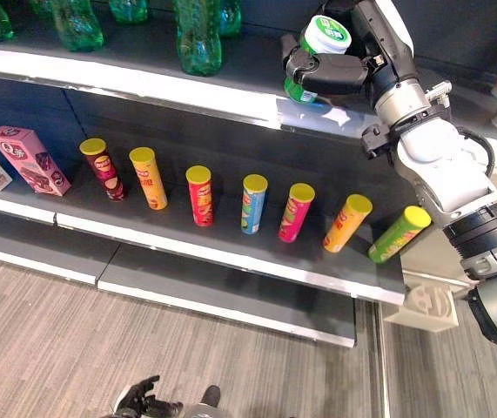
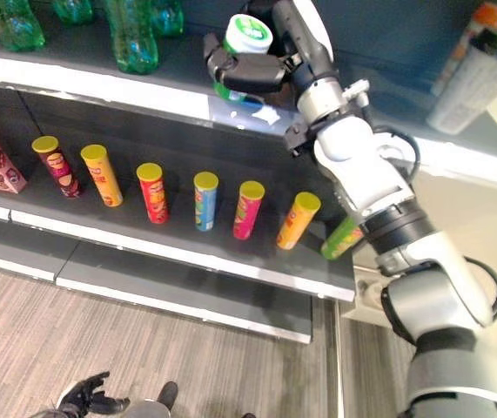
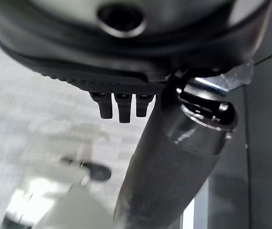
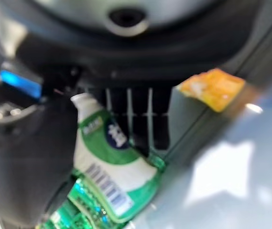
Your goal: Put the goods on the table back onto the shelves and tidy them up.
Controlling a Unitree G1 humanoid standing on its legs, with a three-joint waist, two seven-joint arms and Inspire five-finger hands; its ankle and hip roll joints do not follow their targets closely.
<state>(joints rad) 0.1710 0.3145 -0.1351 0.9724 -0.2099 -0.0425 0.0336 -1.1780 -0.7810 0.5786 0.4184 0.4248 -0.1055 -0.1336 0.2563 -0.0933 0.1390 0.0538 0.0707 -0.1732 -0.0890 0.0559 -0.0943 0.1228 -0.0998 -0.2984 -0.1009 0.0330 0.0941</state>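
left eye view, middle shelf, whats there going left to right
pink box → dark red chip can → orange can → red can → blue can → pink can → orange-yellow can → green can

green bottle [image 1: 322, 54], white-capped, on top shelf [image 1: 187, 87]

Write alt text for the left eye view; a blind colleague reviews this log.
The right robot hand grips a green bottle with a white-and-green cap at the edge of the upper shelf, beside other green bottles. On the shelf below, seven yellow-lidded crisp tubes stand in a row, with a pink box to their left.
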